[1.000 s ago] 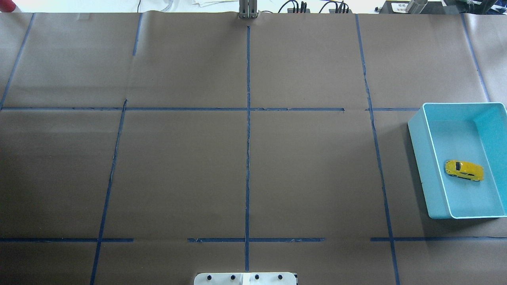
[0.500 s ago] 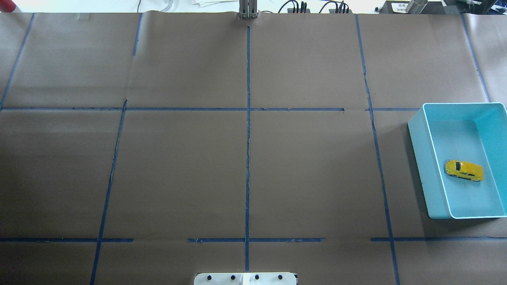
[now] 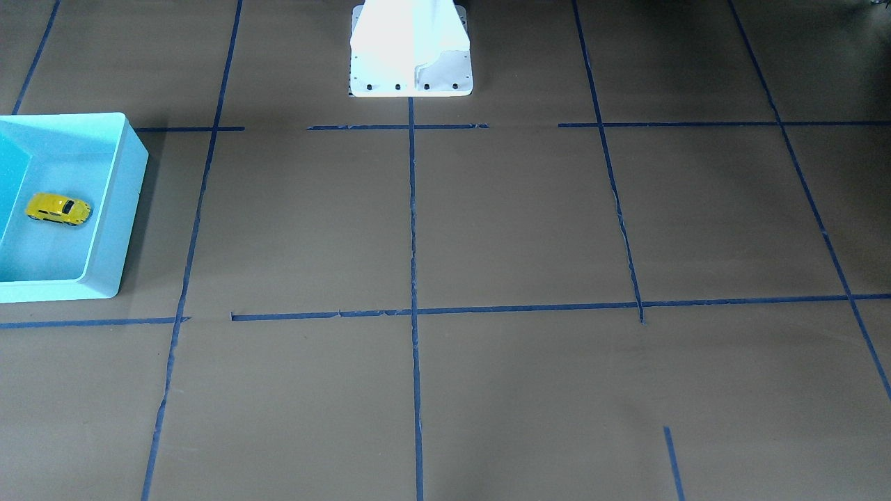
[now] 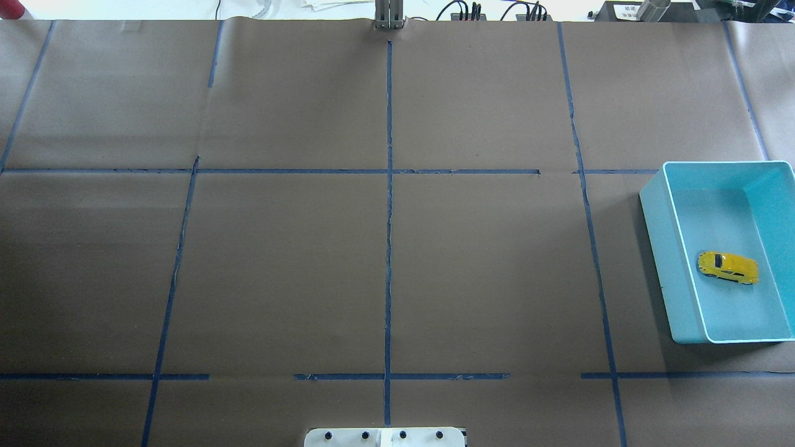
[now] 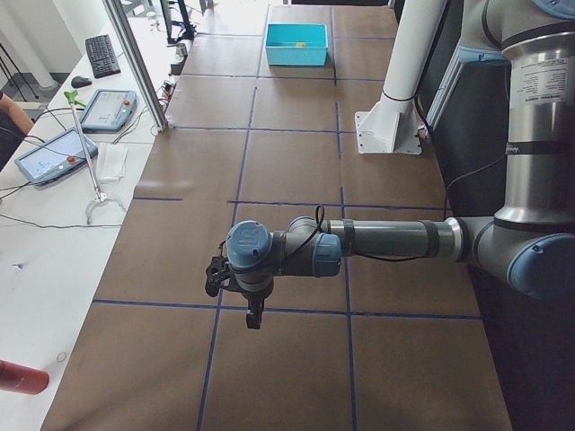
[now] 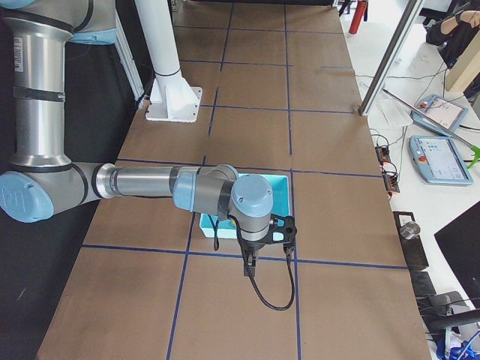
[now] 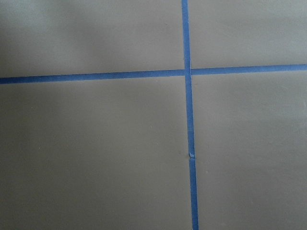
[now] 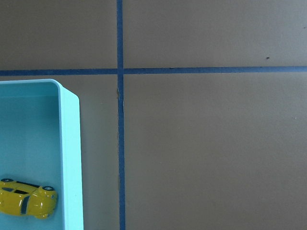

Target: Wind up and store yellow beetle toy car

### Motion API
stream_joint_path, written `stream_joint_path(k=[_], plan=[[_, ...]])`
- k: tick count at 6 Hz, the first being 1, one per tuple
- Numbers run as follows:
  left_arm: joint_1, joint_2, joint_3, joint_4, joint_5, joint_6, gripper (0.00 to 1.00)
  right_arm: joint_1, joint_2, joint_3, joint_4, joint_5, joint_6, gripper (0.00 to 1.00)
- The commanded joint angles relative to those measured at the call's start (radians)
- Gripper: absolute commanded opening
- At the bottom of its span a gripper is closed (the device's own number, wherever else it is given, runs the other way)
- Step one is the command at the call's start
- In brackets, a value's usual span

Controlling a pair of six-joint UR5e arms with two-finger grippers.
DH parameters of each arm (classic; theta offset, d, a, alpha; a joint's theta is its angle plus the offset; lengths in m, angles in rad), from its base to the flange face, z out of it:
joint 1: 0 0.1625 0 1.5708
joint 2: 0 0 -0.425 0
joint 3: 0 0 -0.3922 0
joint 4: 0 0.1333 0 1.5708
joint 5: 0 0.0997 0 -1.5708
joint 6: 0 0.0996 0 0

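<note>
The yellow beetle toy car [image 4: 728, 267] lies on the floor of the turquoise bin [image 4: 667, 261] at the table's right edge. It also shows in the front-facing view [image 3: 59, 209] inside the bin [image 3: 115, 229], and in the right wrist view [image 8: 26, 203] beside the bin wall [image 8: 71, 158]. Nothing touches it. My left gripper [image 5: 218, 277] shows only in the exterior left view, over the table's left end, and I cannot tell if it is open or shut. My right gripper [image 6: 283, 229] shows only in the exterior right view, just beyond the bin [image 6: 274, 196], and I cannot tell its state.
Brown paper with blue tape lines [image 4: 389, 248] covers the table. The white robot pedestal [image 3: 411, 49] stands at the robot's edge. Control tablets [image 5: 108, 108] and a metal post [image 5: 135, 63] stand along the operators' side.
</note>
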Motion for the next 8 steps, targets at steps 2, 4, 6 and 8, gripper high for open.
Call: stream_joint_path(k=[2, 4, 6, 8], plan=[[0.000, 0.000, 0.000, 0.000, 0.000, 0.000, 1.00, -0.041, -0.005, 0.002, 0.025, 0.002, -0.004, 1.00], [0.000, 0.000, 0.001, 0.000, 0.000, 0.000, 1.00, -0.043, -0.005, 0.002, 0.025, 0.001, -0.034, 1.00], [0.000, 0.000, 0.001, 0.000, 0.000, 0.000, 1.00, -0.043, -0.006, 0.000, 0.025, 0.002, -0.034, 1.00], [0.000, 0.000, 0.001, 0.000, 0.000, 0.000, 1.00, -0.043, -0.008, -0.007, 0.025, 0.001, -0.034, 1.00]])
